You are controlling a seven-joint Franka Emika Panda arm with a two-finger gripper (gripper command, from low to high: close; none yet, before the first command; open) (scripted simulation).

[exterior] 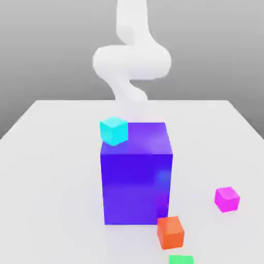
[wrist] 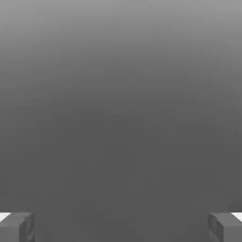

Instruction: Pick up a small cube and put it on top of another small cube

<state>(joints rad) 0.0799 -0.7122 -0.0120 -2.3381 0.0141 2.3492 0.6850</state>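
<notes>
Four small cubes: cyan (exterior: pixel 114 130), magenta (exterior: pixel 227 199), orange (exterior: pixel 170 232), green (exterior: pixel 181 259). One large blue block (exterior: pixel 136 175) on the counter (exterior: pixel 51 170). End effector (wrist: pixel 121 227) released, grasping nothing.

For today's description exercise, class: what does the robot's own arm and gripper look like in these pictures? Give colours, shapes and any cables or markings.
The arm is plain white, smooth and rounded, made of thick tube-like segments joined by bulging curves, with no cables or markings to be seen. The gripper has two blocky, square-edged grey fingertips, each with a small white patch at its outer corner.
</notes>
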